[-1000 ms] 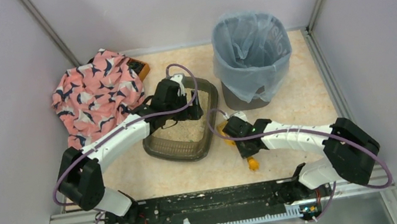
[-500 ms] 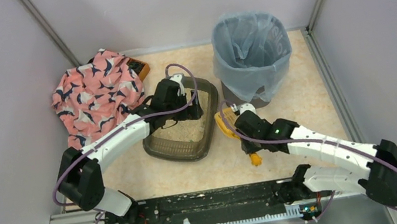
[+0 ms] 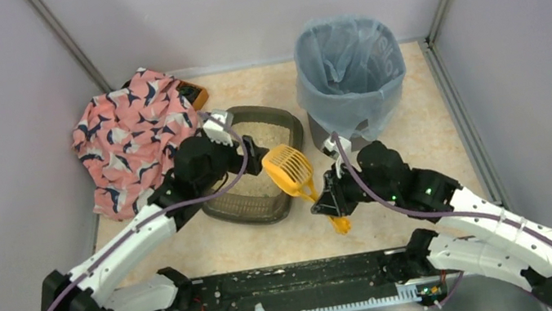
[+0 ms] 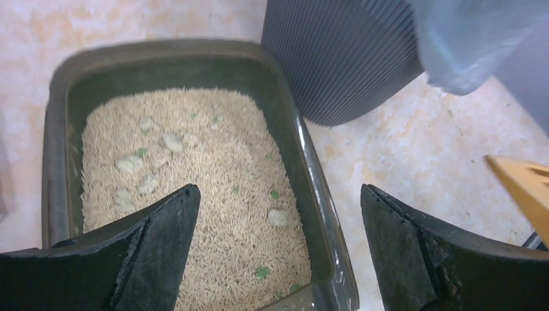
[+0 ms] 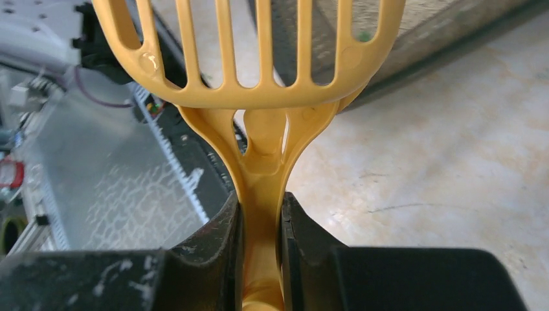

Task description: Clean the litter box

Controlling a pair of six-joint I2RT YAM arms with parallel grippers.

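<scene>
The litter box (image 3: 253,208) sits mid-table, a dark translucent tray with beige litter; in the left wrist view (image 4: 309,170) it holds several pale clumps (image 4: 279,217) and green specks. My left gripper (image 3: 250,162) is open and empty over the box's left side, its jaws wide apart above the litter (image 4: 278,189). My right gripper (image 3: 327,201) is shut on the handle of the yellow slotted scoop (image 3: 289,168). The scoop head is raised over the box's right near rim. In the right wrist view the fingers (image 5: 228,227) clamp the handle below the scoop (image 5: 259,71).
A tall grey bin (image 3: 348,79) with a blue bag stands just right of and behind the box, close to it in the left wrist view (image 4: 343,58). A pink patterned cloth (image 3: 133,131) lies at the back left over an orange thing. Walls enclose the table.
My right gripper lifted the scoop off the table and swung its head left over the box's edge. My left gripper rose higher over the box.
</scene>
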